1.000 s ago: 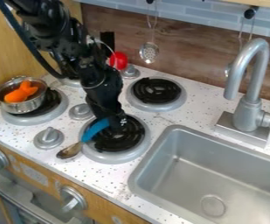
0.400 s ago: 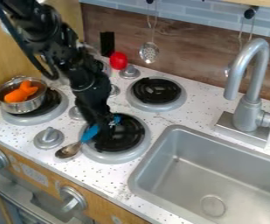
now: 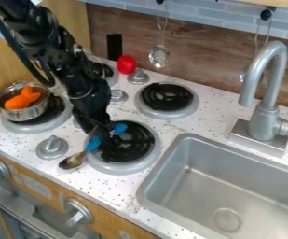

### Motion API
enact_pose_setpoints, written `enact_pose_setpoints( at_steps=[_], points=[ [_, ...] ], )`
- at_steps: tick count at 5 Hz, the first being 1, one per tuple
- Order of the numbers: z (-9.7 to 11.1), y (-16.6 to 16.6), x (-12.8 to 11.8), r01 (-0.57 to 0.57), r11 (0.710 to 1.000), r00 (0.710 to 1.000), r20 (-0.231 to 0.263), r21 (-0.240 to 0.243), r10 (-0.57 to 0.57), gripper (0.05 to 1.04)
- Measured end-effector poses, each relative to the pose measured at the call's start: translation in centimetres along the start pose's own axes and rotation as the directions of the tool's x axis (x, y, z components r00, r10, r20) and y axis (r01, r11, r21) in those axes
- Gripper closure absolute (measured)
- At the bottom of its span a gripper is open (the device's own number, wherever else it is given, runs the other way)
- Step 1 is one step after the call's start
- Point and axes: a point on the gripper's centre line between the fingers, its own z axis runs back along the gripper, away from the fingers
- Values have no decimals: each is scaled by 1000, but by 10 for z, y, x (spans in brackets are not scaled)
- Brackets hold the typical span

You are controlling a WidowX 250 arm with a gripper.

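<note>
1. The hand point(image 3: 106, 137) is low over the near burner point(image 3: 132, 145), at the blue end of the spoon point(image 3: 74, 160); its opening and any hold are impossible to tell.
2. The spoon slants from burner to surface point(image 3: 118, 186), likely propped by the burner's rim.
3. The pot point(image 3: 25, 114) sits on the left burner point(image 3: 29, 126), its walls containing the orange toy point(image 3: 23, 98).

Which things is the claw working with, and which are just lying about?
In use:
- claw, at the spoon's blue handle
- blue-handled spoon
- burner beneath the handle

Just there:
- pot with orange item
- red item
- hanging perforated ladle
</note>
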Motion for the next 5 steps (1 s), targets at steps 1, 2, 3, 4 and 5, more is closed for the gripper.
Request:
enact_pose_setpoints(
  at_steps=[1,2,3,4,5],
  points=[
    [-4,-5,1,3,1000,1000,30,-22,-3,365],
    [-9,-14,-1,23,1000,999,32,-15,-23,617],
    [-18,-19,-5,54,998,998,30,31,-54,650],
    [-19,-25,-3,73,997,996,45,16,-73,650],
    [-14,-45,7,100,995,993,67,-31,-98,650]
  ],
)
